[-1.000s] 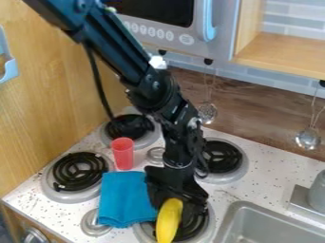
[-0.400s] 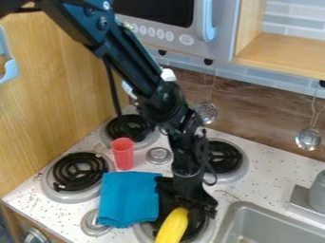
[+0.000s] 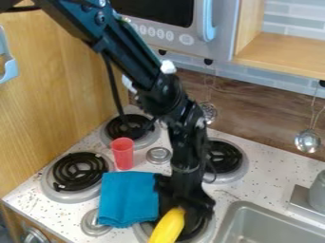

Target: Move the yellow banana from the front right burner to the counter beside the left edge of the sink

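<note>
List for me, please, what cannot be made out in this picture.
All in the camera view:
Upper end of the banana: hidden by the gripper.
Its lower tip: cut off by the bottom edge.
Near side of the sink: cut off likewise.
Middle of the burner beneath: behind banana and gripper.

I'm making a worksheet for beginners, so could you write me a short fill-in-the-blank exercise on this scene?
The banana at the gripper is coloured ____.
The blue cloth lies ____ the banana and the red cup.
Above the stove hangs a ____ with buttons.

Missing words: yellow; between; microwave.
</note>
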